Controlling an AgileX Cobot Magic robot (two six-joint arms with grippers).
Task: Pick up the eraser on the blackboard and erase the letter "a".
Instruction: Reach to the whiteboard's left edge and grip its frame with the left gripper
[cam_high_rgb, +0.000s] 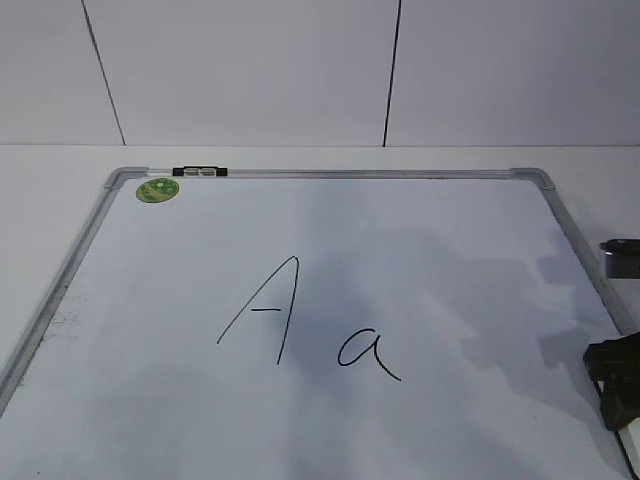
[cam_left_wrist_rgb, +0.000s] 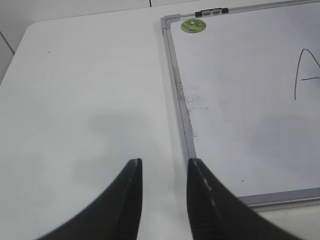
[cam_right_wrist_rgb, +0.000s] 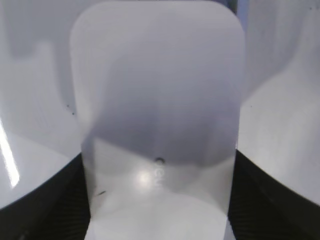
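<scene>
The white eraser (cam_right_wrist_rgb: 157, 100) fills the right wrist view, its small grey lettering facing up. My right gripper (cam_right_wrist_rgb: 158, 155) is shut on it, one black finger against each long side, over the blackboard's white surface. In the exterior view the right gripper (cam_high_rgb: 615, 385) sits at the blackboard's right edge. The blackboard (cam_high_rgb: 330, 174) lies flat, with a green sticker (cam_high_rgb: 157, 190) at its far left corner. The small letter "a" (cam_high_rgb: 367, 355) is left of the right gripper, beside a tall capital "A" (cam_high_rgb: 265, 310). My left gripper (cam_left_wrist_rgb: 164, 167) is open and empty over the table, left of the blackboard's frame (cam_left_wrist_rgb: 181, 100).
A black clip (cam_high_rgb: 199, 172) sits on the board's far frame edge. Faint smudges (cam_left_wrist_rgb: 196, 100) mark the board near its left frame. The white table (cam_left_wrist_rgb: 90, 90) extends left of the board. A white panelled wall (cam_high_rgb: 250, 70) stands behind.
</scene>
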